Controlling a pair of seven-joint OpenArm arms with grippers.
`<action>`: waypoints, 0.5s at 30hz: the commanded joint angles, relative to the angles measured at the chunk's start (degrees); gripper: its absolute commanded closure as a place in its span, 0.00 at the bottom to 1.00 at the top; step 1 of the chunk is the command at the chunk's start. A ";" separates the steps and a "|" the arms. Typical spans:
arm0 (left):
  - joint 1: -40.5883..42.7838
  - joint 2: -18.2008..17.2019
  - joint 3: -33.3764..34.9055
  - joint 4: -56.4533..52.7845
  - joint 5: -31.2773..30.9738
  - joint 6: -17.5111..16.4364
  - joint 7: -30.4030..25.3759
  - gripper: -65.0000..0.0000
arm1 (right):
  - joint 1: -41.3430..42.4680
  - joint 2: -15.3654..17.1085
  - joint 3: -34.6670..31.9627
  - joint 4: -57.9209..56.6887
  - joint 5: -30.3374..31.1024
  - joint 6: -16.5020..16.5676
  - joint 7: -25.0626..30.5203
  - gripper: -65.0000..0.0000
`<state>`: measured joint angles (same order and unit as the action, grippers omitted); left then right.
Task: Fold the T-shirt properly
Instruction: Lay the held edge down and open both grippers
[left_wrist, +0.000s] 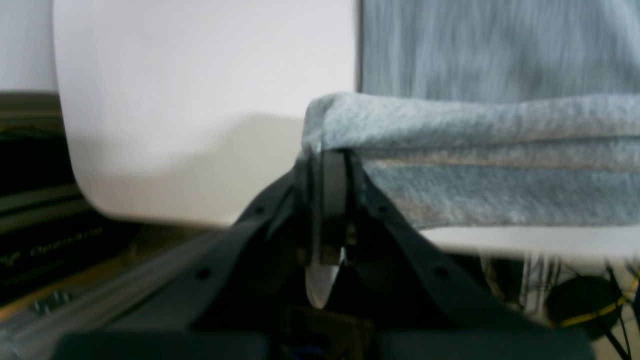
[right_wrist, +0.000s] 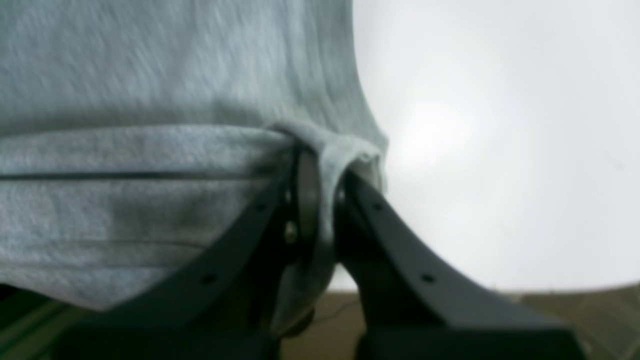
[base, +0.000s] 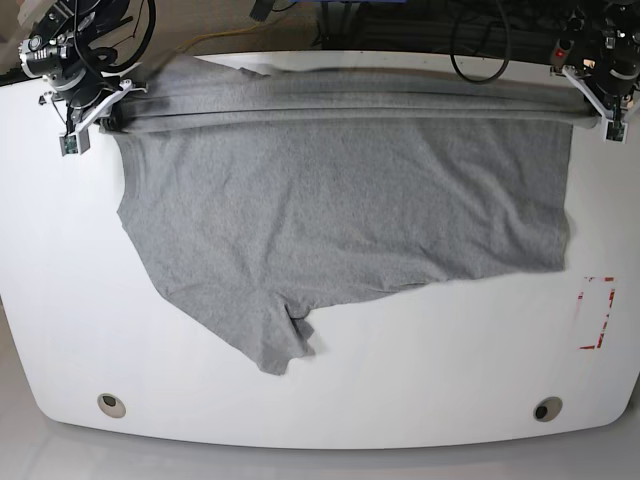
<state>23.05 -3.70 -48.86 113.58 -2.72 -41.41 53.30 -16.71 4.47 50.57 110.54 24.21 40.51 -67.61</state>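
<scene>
Grey T-shirt (base: 340, 190): no label or print readable.

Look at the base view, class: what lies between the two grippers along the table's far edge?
The T-shirt: its gathered edge stretches from the right gripper to the left gripper, both clamped on it.

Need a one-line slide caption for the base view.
Both claws, left and right, pinch the grey T-shirt taut along the white table's far edge.
</scene>
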 joint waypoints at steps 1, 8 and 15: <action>-1.82 -1.97 1.52 0.40 3.29 1.41 -0.24 1.00 | 1.90 1.29 0.47 -1.57 -1.48 -0.51 1.02 1.00; -8.76 -3.28 8.64 -5.49 8.13 1.41 -0.24 0.99 | 9.28 3.40 0.38 -12.74 -1.66 -0.51 1.28 0.71; -13.07 -6.36 14.44 -13.58 12.70 1.41 -0.24 0.63 | 10.42 5.33 0.82 -12.56 0.01 -0.51 -0.39 0.18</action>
<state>10.70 -9.10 -34.46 99.66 9.45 -40.53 53.89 -6.46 8.60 50.76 95.68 23.09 40.10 -68.01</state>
